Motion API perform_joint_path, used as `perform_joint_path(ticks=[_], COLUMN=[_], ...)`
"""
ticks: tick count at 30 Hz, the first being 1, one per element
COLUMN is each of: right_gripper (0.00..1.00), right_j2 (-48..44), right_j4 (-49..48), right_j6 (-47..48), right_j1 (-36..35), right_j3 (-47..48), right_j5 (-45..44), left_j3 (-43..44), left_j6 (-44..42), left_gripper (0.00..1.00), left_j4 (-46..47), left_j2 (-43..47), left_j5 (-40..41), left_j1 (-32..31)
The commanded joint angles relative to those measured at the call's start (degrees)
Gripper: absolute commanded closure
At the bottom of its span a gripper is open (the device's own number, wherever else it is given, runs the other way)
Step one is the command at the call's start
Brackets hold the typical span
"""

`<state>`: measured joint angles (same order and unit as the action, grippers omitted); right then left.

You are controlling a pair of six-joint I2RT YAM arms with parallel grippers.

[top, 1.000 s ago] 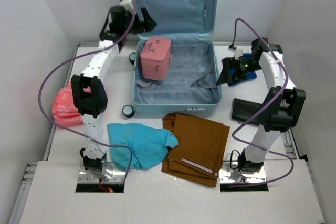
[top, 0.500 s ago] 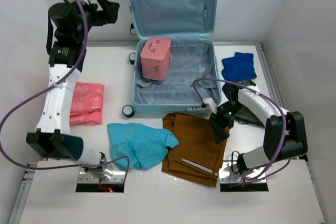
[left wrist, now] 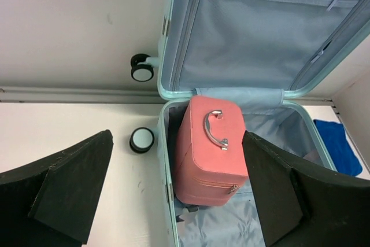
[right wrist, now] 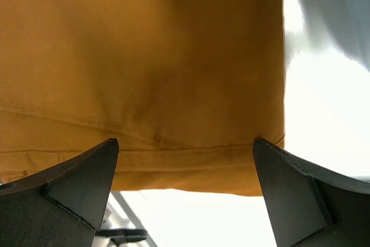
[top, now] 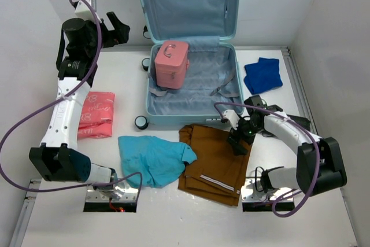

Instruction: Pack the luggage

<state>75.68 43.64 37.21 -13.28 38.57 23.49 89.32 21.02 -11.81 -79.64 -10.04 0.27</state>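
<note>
The pale aqua luggage (top: 228,108) lies open at the table's back, lid up, with a pink case (top: 171,64) standing in its far left corner. Both show in the left wrist view: the luggage (left wrist: 248,56) and the pink case (left wrist: 211,151). My left gripper (top: 118,25) is open, raised high left of the lid. My right gripper (top: 237,143) is open, low over the right edge of the folded brown trousers (top: 214,157), which fill the right wrist view (right wrist: 144,56); the jaws straddle their edge.
A teal shirt (top: 153,157) lies at the front left, a pink folded packet (top: 92,114) at the left, a blue cloth (top: 263,74) at the right, a black flat item (top: 295,122) near the right arm. Black caster wheels (top: 141,122) stick out at the luggage's left.
My left arm swung from the luggage's back left up and outward, then settled a little lower. My right arm came from the blue cloth down to the brown trousers' right edge.
</note>
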Motion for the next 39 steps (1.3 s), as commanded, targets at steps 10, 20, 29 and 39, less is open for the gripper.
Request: perform_joint_path(ticks=[10, 20, 29, 39], right_gripper=[0.01, 0.01, 0.68, 1.00], right_j2=[5.70, 14.31, 18.37, -6.47], right_j4=[-12.78, -12.62, -6.12, 2.68], right_j6=[4.71, 5.24, 6.29, 8.58], right_j1=[-4.64, -8.43, -10.27, -15.63], right_j3=[2.22, 3.61, 6.79, 6.16], right_j5=[-0.28, -5.64, -4.16, -0.28], left_j3=[-2.39, -2.39, -2.39, -6.09], left_j6=[-0.62, -0.10, 1.75, 1.75], left_gripper=[0.00, 0.00, 0.00, 0.00], left_j4=[2.32, 2.32, 2.32, 2.32], left_j2=[2.38, 1.33, 0.27, 2.47], left_j5=[0.20, 0.72, 0.02, -0.50], left_j1=[0.52, 1.05, 1.57, 1.57])
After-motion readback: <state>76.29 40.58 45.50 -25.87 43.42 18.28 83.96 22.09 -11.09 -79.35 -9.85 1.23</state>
